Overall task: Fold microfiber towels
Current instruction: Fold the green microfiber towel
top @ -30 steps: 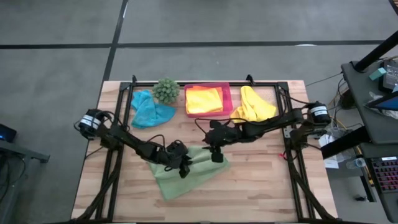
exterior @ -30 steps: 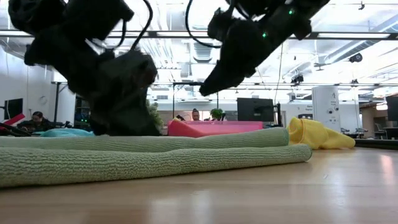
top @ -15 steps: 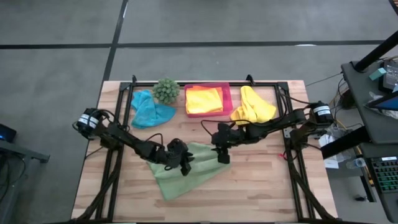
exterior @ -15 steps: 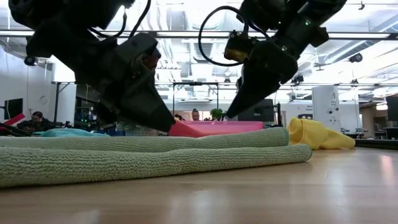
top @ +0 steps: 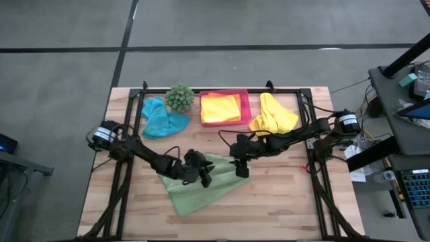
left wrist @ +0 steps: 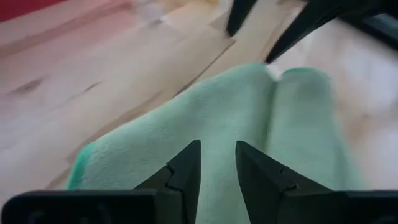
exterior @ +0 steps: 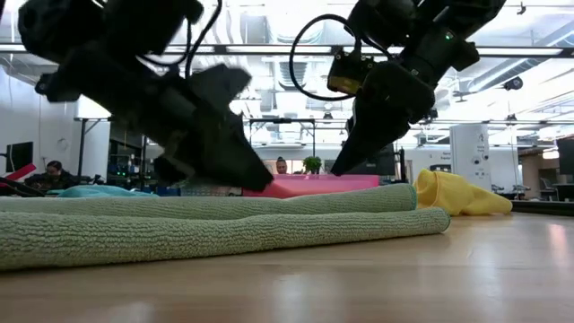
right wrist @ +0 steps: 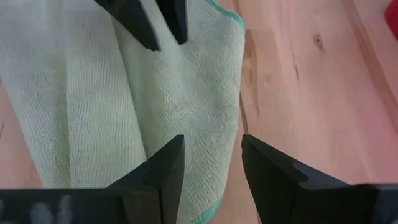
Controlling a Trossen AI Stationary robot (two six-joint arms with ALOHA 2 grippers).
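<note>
Fingers of both the left gripper and the right gripper stand apart, holding nothing, just above the folded light green towel. The next fold seems to need gripping its edge.

The floor around the table is grey, with dark lines crossing it. A black desk stands off to one side, crowded with cables and small things. Far back the room is big and bright, with long ceiling lights and pipes overhead. There is a dark screen, a tall white machine (I cannot tell what it is), and two people sitting far away.
</note>
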